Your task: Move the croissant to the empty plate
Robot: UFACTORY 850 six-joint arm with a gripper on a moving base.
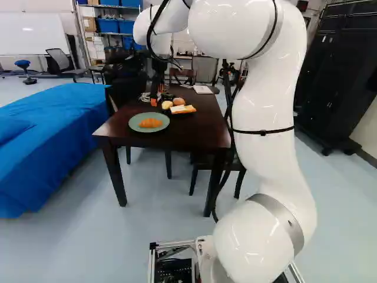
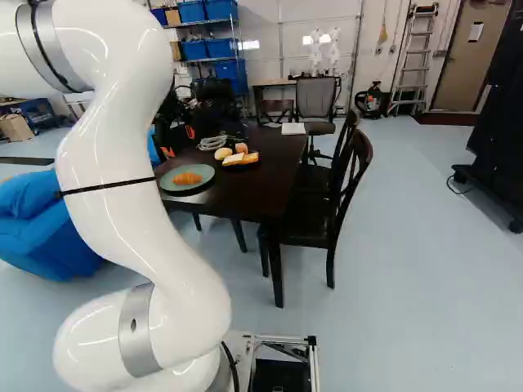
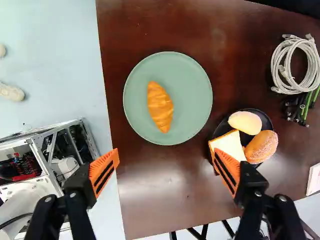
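The croissant [image 3: 160, 107] lies on the green plate [image 3: 192, 100], near the left side of the dark table [image 3: 165, 190], with plate showing all round it. The hand [image 1: 156, 100] is above the table, its two orange-padded fingers wide apart with nothing clamped between them; in the wrist view the plate is ahead of the gap and one finger overlaps the bread slice [image 3: 229, 145]. Farther right, a black dish [image 3: 266, 121] holds that slice, a pale bun [image 3: 245, 121] and a browner bun [image 3: 261, 146]. Beyond the dish lies a coiled pale cable [image 3: 280, 67]. A blue-covered bed [image 1: 47, 130] stands to the left of the table.
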